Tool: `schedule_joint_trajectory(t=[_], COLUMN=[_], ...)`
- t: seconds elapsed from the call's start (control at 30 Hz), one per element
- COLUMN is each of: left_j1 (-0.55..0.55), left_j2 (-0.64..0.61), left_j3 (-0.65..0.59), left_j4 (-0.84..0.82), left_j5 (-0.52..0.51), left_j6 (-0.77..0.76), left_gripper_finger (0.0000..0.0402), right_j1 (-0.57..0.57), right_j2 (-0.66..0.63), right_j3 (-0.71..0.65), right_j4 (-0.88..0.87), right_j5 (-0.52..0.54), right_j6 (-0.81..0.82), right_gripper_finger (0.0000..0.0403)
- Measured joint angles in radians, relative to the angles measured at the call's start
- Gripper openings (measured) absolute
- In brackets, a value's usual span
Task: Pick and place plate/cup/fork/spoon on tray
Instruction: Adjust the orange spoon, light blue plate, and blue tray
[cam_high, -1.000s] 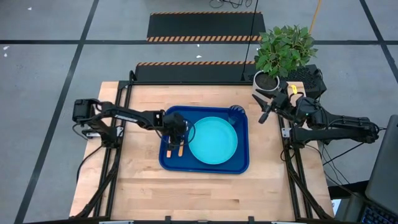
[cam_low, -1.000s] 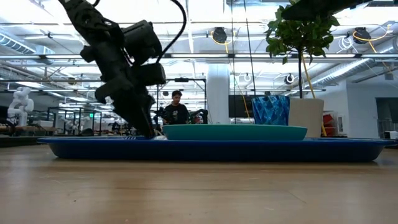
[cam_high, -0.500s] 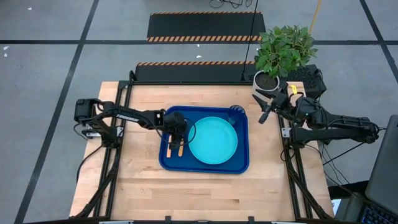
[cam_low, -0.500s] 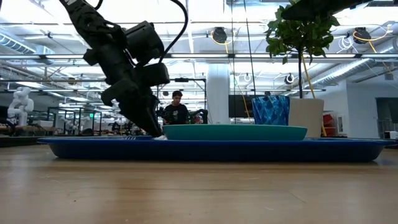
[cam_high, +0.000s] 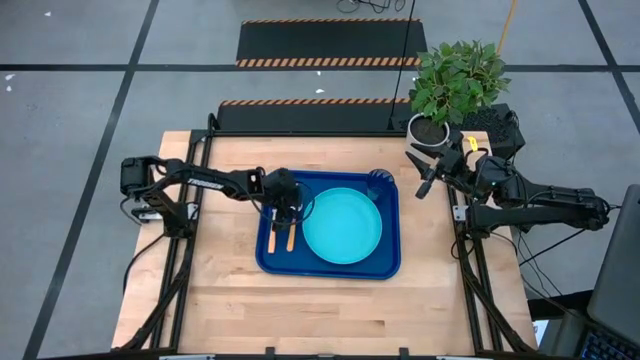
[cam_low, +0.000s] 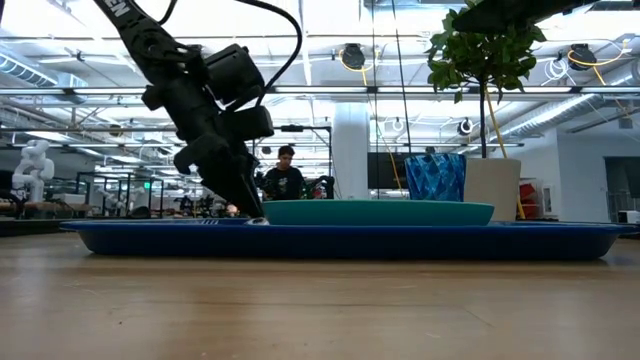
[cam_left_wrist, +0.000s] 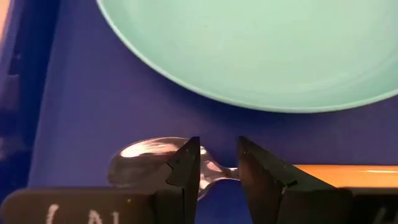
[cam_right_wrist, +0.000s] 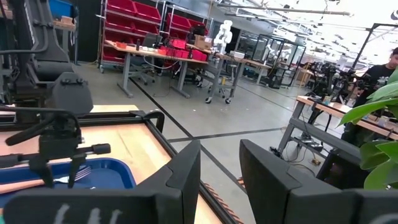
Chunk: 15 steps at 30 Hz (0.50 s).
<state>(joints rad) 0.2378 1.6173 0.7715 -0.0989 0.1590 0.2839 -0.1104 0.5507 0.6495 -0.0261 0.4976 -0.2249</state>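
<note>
Left gripper (cam_left_wrist: 214, 163) over spoon on dark blue rectangular plastic tray (cam_high: 388, 262).
One turquoise round plate (cam_high: 343, 226), one dark blue translucent cup (cam_high: 379, 180), orange-handled fork (cam_high: 273, 239) and orange-handled metal spoon (cam_left_wrist: 158, 158) on tray; fingers slightly parted astride spoon neck, not clenched. Right gripper (cam_high: 419, 172) parted, beside surface edge.

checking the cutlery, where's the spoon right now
In the high view the spoon lies in the tray, left of the plate and beside the fork, under the left gripper.

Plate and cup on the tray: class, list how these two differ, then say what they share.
The plate is turquoise, wide and flat; the cup is dark blue, small and taller-sided. The plate fills the tray's middle, while the cup stands in a far corner. Both are round, empty, and sit on the tray.
</note>
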Motion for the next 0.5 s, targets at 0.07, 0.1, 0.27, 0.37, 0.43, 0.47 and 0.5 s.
schedule_joint_trajectory(t=[0.07, 0.1, 0.27, 0.37, 0.43, 0.47, 0.5], left_j1=[0.015, 0.024, 0.061, 0.081, 0.093, 0.099, 0.108], left_j2=[0.0, 0.0, 0.0, 0.0, 0.009, 0.02, 0.029], left_j3=[0.0, 0.0, 0.0, 0.0, 0.0, 0.0, 0.0], left_j4=[0.006, 0.014, 0.078, 0.099, 0.105, 0.112, 0.11], left_j5=[0.001, 0.0, 0.034, 0.042, 0.047, 0.055, 0.065], left_j6=[0.014, 0.022, 0.048, 0.06, 0.067, 0.071, 0.073], left_gripper_finger=[0.0106, 0.0106, 0.0106, 0.0106, 0.0106, 0.0106, 0.0106], right_j1=[0.0, 0.0, 0.0, 0.0, 0.0, 0.0, 0.0], right_j2=[0.0, 0.0, 0.0, 0.0, 0.0, 0.0, 0.0], right_j3=[0.0, 0.0, 0.0, 0.0, 0.0, 0.0, 0.0], right_j4=[0.0, 0.0, 0.0, 0.0, 0.0, 0.0, 0.0], right_j5=[0.0, 0.0, 0.0, 0.0, 0.0, 0.0, 0.0], right_j6=[0.0, 0.0, 0.0, 0.0, 0.0, 0.0, 0.0], right_gripper_finger=[0.0106, 0.0106, 0.0106, 0.0106, 0.0106, 0.0106, 0.0106])
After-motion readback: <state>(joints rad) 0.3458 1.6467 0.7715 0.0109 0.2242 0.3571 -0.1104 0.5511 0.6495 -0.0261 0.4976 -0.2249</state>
